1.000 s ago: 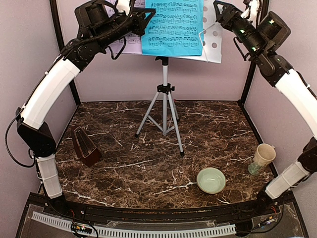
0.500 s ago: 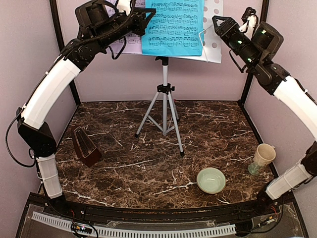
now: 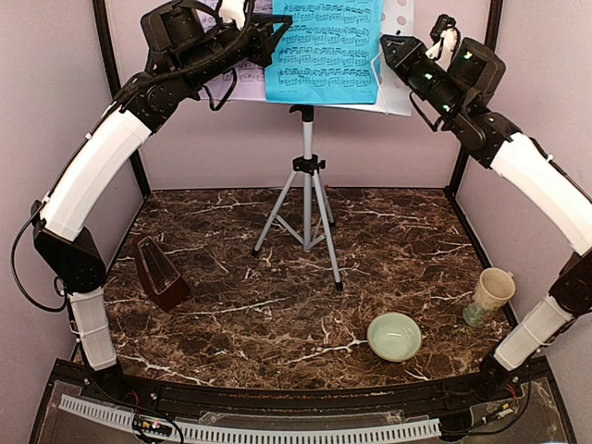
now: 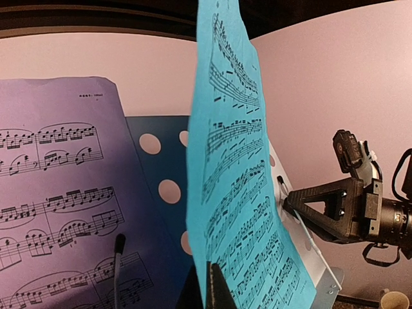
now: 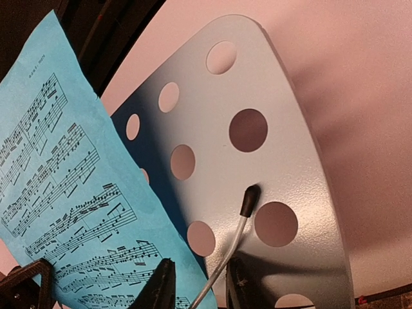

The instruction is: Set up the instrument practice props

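Observation:
The silver tripod music stand (image 3: 307,205) stands at the back centre, its white perforated desk (image 3: 400,76) at the top. A lavender page (image 3: 242,80) rests on the desk's left half. My left gripper (image 3: 274,33) is shut on the left edge of the cyan page (image 3: 324,48) and holds it in front of the desk; the left wrist view shows this gripper (image 4: 207,291) pinching the cyan page (image 4: 239,193) beside the lavender page (image 4: 58,193). My right gripper (image 3: 388,46) is open at the desk's right side. In the right wrist view my right gripper (image 5: 199,290) straddles the wire page holder (image 5: 243,207) and the cyan page's edge (image 5: 71,193) on the desk (image 5: 270,148). The dark reddish-brown metronome (image 3: 159,271) stands on the table at the left.
A pale green bowl (image 3: 394,336) sits near the front right and a cream mug (image 3: 490,294) stands at the right edge. The dark marble table (image 3: 231,324) is boxed in by pink walls with black corner posts (image 3: 111,92).
My right gripper has moved left and slightly down, up to the cyan page's right edge. The left gripper and cyan page have stayed still.

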Controlling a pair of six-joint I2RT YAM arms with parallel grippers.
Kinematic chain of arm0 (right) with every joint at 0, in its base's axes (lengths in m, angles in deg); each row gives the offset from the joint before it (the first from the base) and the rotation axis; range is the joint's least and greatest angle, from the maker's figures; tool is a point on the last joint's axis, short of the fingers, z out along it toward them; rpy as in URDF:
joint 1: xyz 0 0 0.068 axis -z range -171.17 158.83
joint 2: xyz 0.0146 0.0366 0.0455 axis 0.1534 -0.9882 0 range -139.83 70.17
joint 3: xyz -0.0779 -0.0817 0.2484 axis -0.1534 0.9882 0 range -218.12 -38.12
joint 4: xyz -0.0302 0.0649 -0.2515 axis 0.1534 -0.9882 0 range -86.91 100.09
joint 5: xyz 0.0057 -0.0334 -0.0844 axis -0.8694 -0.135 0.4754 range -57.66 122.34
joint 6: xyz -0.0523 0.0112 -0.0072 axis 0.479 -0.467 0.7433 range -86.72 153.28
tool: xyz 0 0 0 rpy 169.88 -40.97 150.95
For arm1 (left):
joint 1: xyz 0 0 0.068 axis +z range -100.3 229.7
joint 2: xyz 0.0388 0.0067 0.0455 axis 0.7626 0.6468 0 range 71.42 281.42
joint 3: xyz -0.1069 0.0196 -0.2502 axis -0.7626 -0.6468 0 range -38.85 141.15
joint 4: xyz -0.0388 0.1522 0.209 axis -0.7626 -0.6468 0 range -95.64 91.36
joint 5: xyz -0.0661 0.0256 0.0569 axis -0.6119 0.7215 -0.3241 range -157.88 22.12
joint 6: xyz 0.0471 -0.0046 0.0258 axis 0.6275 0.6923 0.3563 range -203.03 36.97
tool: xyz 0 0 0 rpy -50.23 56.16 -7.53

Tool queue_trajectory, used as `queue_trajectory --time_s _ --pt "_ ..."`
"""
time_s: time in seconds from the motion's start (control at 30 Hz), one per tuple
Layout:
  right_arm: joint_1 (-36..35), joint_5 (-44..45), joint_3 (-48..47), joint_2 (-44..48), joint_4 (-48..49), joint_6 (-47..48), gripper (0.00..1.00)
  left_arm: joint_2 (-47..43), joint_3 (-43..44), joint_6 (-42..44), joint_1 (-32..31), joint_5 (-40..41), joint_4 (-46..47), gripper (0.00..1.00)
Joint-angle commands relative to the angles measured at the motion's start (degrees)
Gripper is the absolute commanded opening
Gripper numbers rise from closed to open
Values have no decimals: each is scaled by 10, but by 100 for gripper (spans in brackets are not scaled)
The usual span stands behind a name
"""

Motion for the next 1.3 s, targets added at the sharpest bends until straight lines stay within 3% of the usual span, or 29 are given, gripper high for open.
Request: queue_trajectory --time_s 0.0,0.27,0.7,1.07,1.27 --pt "2 -11 -27 -5 18 9 22 -1 11 6 3 -4 9 0" --pt "3 -13 -36 -6 15 41 0 0 9 8 3 -2 11 0" --pt "3 -73 -69 -27 12 133 0 11 9 24 5 -31 19 0" --pt "1 -102 -73 -34 17 137 0 30 13 11 5 -63 47 26" --pt "2 -95 -69 -32 20 141 0 18 11 3 5 -58 38 51"
